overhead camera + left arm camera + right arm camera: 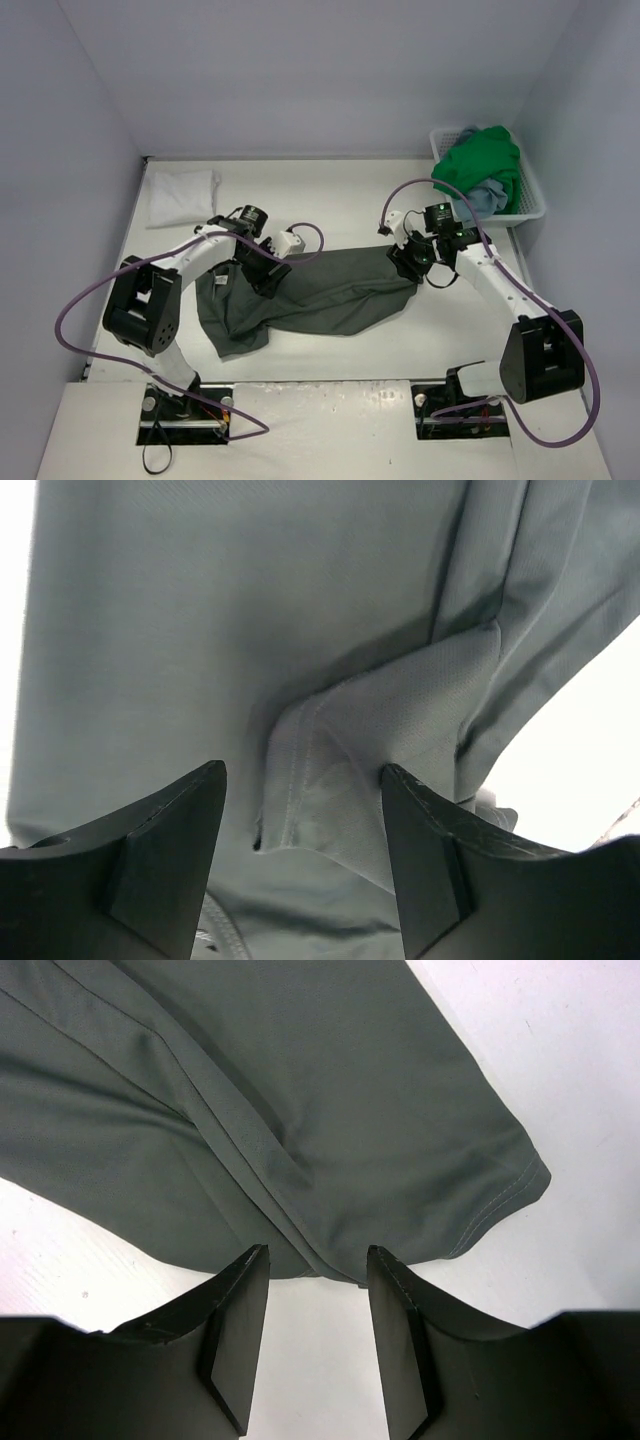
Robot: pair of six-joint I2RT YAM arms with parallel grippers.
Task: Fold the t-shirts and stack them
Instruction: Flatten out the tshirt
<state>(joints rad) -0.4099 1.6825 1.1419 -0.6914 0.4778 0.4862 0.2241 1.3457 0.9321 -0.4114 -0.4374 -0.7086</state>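
Olive-grey t-shirt point(340, 292) on white table point(330, 200), pale walls point(300, 80), left end effector point(302, 774), right end effector point(318, 1254) both spread

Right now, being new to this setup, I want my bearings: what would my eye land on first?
A dark olive-grey t-shirt lies crumpled across the middle of the table, with the left gripper and right gripper open over its opposite ends. At the far right, a white basket holds a bright green shirt; a folded white shirt sits far left.

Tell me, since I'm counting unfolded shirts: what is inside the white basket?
A bright green t-shirt fills the basket, heaped over a light blue t-shirt showing at its near edge. Anything beneath them is covered.
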